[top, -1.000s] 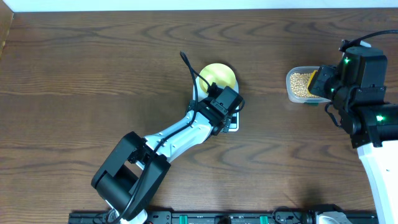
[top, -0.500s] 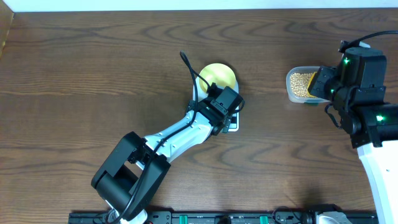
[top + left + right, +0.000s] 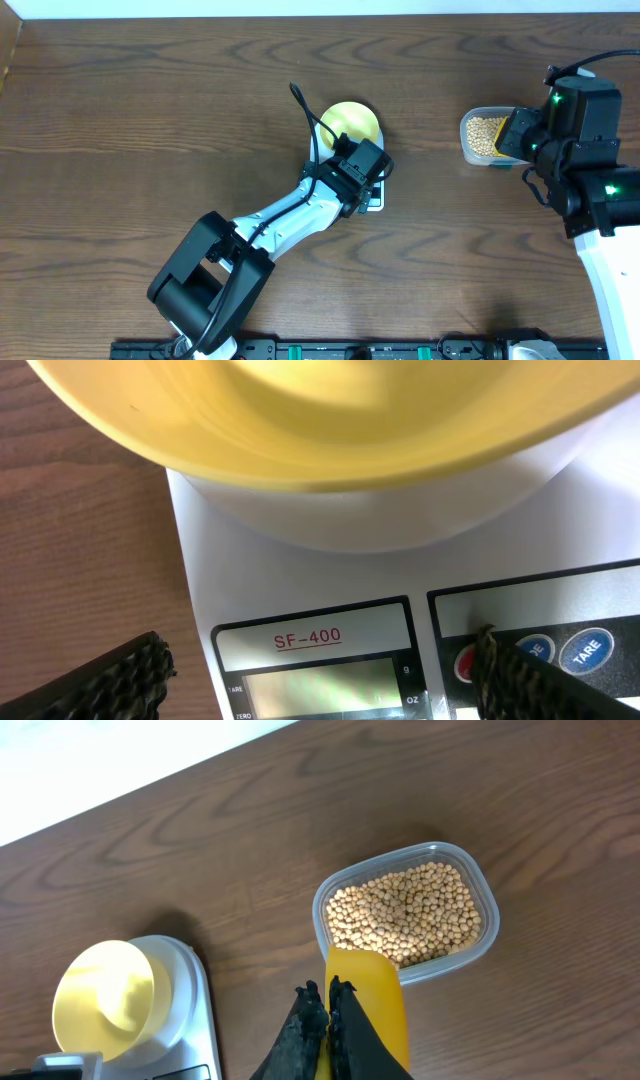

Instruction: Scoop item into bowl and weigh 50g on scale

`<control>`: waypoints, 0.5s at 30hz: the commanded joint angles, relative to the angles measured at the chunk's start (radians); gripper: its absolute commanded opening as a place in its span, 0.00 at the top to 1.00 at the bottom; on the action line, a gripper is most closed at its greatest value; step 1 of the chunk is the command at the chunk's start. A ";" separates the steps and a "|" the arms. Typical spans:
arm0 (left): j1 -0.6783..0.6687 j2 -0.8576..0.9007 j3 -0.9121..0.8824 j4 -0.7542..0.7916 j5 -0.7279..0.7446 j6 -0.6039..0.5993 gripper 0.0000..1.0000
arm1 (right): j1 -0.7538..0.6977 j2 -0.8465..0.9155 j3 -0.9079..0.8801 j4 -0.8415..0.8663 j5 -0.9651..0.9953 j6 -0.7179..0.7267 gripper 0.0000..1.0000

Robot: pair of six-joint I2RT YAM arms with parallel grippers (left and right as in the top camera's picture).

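We see one bowl (image 3: pixel 350 122) on one scale (image 3: pixel 300 590), and the beans (image 3: pixel 405 910) lie well apart in one clear tub (image 3: pixel 489 936).
Overhead, the left hand (image 3: pixel 318 640) hides most of the scale. Its wrist view shows the fingers apart, one over the buttons (image 3: pixel 585 650), and the label "SF-400". The right hand (image 3: pixel 325 995) is clamped on one yellow scoop (image 3: pixel 368 995) high above the tub.

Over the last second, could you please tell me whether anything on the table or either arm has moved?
Nothing visibly changed. The left gripper stays open over the scale, with the bowl on its platform. The right gripper stays shut on the yellow scoop high above the tub of beans.
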 commanded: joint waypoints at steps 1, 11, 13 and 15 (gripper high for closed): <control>0.001 0.039 -0.007 -0.010 -0.025 -0.002 0.02 | -0.006 0.001 0.023 -0.005 0.000 -0.013 0.99; 0.001 0.039 -0.018 -0.020 -0.025 -0.003 0.02 | -0.006 0.001 0.023 -0.005 0.000 -0.013 0.99; 0.001 0.039 -0.018 -0.021 -0.024 -0.003 0.02 | -0.006 0.001 0.023 -0.005 0.000 -0.012 0.99; 0.000 0.039 -0.018 -0.021 -0.021 -0.002 0.02 | -0.006 0.001 0.023 -0.005 0.000 -0.013 0.99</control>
